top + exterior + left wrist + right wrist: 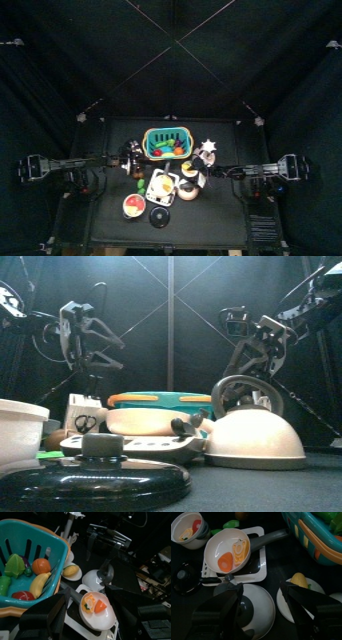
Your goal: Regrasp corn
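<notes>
The corn (pixel 299 580) lies on a small white plate (pixel 290 601), just ahead of the right end effector (pixel 261 609) and beyond the tip of its right finger in the right wrist view; nothing is held. Beside that end effector sits a white kettle (pixel 254 609), close under one finger, and beyond it a frying pan (pixel 230 551) with toy food rests on a white burner (pixel 252 568). The teal basket (pixel 27 567) of toy vegetables stands further off, its rim near the plate's far side. The left end effector (pixel 85 614) hangs wide open and empty to the left of the pan and higher than it, the basket wall close at its side. Dark bare surface (pixel 214 220) lies open toward the front edge.
</notes>
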`<state>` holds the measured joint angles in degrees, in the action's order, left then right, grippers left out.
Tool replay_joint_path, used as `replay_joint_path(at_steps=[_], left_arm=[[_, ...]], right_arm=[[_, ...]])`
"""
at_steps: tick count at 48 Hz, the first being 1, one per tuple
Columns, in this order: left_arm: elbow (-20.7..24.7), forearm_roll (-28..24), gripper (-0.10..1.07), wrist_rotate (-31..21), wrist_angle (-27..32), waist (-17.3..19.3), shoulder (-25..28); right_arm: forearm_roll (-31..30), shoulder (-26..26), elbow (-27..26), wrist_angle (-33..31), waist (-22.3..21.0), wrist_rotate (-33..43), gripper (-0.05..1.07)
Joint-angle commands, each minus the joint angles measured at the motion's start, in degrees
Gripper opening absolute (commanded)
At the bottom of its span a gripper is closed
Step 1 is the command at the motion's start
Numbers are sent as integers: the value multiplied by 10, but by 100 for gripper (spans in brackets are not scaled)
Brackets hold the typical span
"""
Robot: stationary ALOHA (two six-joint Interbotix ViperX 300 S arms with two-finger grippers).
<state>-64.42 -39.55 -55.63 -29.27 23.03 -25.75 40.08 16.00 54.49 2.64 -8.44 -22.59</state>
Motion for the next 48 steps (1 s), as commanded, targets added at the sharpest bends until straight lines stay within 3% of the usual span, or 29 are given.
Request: replay_joint_path(at_steps=[1, 13, 28, 48], left_arm=[[5, 3, 91, 0, -2, 1, -4], [5, 6, 91, 1, 1, 1, -13], [5, 5, 91, 1, 4, 3, -14], [-12, 29, 91, 0, 4, -2, -14]], right_arm=[[5, 3, -13, -6, -17, -2, 92], [-9, -29, -23, -14, -58, -3, 92], [-76, -97, -51, -23, -62, -2, 92], [-107, -94, -46, -40, -78, -2, 92]])
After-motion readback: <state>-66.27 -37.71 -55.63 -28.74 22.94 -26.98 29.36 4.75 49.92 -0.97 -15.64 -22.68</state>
